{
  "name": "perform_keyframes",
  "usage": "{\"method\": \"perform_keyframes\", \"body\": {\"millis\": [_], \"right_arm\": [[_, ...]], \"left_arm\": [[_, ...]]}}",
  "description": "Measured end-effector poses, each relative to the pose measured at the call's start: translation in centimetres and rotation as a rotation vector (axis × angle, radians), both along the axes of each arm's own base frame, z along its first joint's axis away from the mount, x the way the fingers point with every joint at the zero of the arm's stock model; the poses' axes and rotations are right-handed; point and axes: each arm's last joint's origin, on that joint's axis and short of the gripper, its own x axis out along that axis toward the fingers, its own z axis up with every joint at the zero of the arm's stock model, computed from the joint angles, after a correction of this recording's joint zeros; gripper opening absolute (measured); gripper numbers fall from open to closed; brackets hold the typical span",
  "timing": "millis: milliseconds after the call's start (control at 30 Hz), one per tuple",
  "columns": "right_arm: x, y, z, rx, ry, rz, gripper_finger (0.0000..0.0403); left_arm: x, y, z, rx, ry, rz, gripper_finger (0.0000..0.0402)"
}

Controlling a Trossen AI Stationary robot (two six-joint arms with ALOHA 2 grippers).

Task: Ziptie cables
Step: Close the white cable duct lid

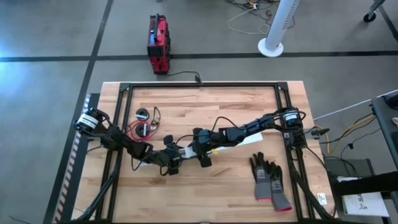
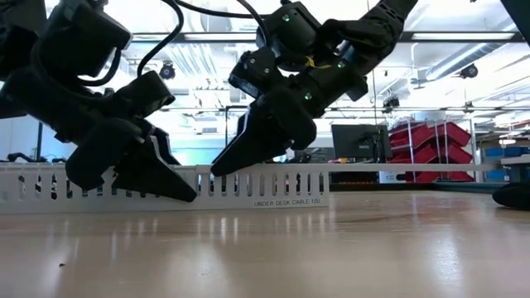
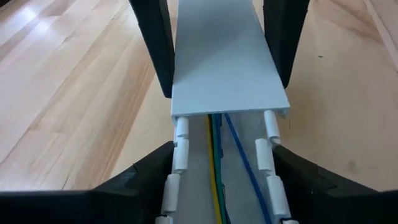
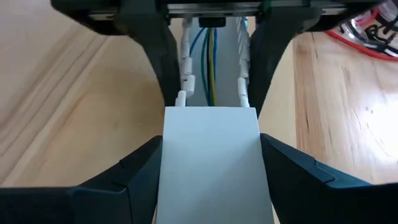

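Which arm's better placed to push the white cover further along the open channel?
Right, probably. The right gripper straddles the white cover itself, while the left gripper straddles the uncovered slotted channel with its coloured wires, so it would better brace that.

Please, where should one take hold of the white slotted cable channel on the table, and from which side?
Grip the white slotted channel across its narrow width, on the two long side walls, coming from above. It lies flat, long and thin, with coloured wires inside, so its ends give poor hold. The left gripper and the right gripper both straddle it so.
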Motion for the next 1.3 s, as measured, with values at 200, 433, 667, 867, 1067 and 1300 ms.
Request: {"method": "perform_keyframes", "body": {"millis": [200, 433, 667, 867, 1067, 1300], "right_arm": [[0.6, 0.0, 0.4, 0.033, -0.088, -0.043, 0.0227], [1.2, 0.1, 0.0, 0.029, -0.068, -0.082, 0.0221], [2.1, 0.1, -0.3, 0.019, -0.045, -0.07, 0.0222], [2.2, -0.6, -0.3, 0.018, -0.064, -0.066, 0.0223], [2.1, -1.0, -0.5, 0.038, -0.044, -0.073, 0.022], [2.0, -1.0, -0.5, 0.04, -0.034, -0.074, 0.0224]], "left_arm": [[0.7, -0.1, 0.2, -0.009, -0.037, 0.017, 0.0218], [1.8, -0.3, 0.2, 0.003, -0.029, -0.03, 0.021], [1.7, 0.2, 0.4, 0.002, -0.013, -0.037, 0.0234], [0.0, 0.4, 2.2, -0.093, 0.048, -0.048, 0.0283], [-2.1, -0.4, 3.2, -0.162, 0.11, -0.032, 0.0303], [-2.9, -1.5, 1.6, -0.135, 0.15, 0.004, 0.0297]]}}
